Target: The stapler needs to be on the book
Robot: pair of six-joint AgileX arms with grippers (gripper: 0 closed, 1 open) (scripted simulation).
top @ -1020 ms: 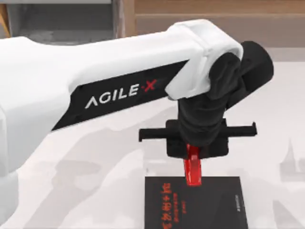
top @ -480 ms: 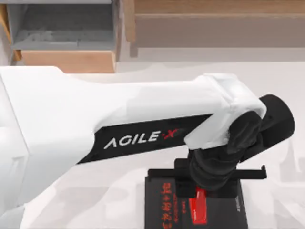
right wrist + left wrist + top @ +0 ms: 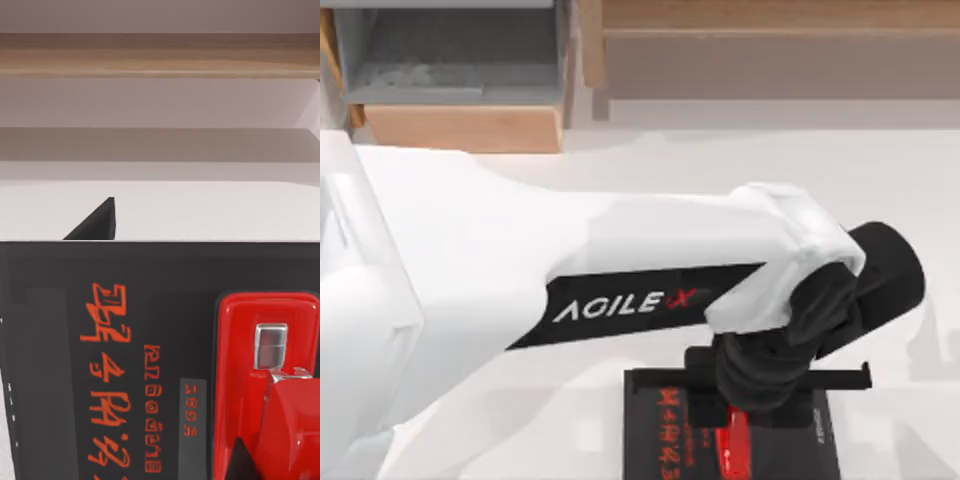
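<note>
The black book [image 3: 645, 450] with red lettering lies at the table's front edge, right of centre. My left arm reaches across the table, and its gripper [image 3: 732, 425] hangs over the book's right half, shut on the glossy red stapler [image 3: 734, 452]. In the left wrist view the stapler [image 3: 250, 390] sits very close over the black cover [image 3: 50, 365], beside the red lettering, with a dark fingertip [image 3: 243, 460] against it. Whether the stapler touches the cover I cannot tell. My right gripper [image 3: 100, 225] stays parked, facing the back of the table.
A wooden box shelf [image 3: 460, 125] stands at the back left and a long wooden ledge [image 3: 770, 50] runs along the back. The white table [image 3: 900, 170] lies open to the right of the arm. The left arm's white link covers much of the left half.
The left gripper carried the stapler from the book's far edge to over its cover, toward the table's front. In the last half second it shifted only slightly.
</note>
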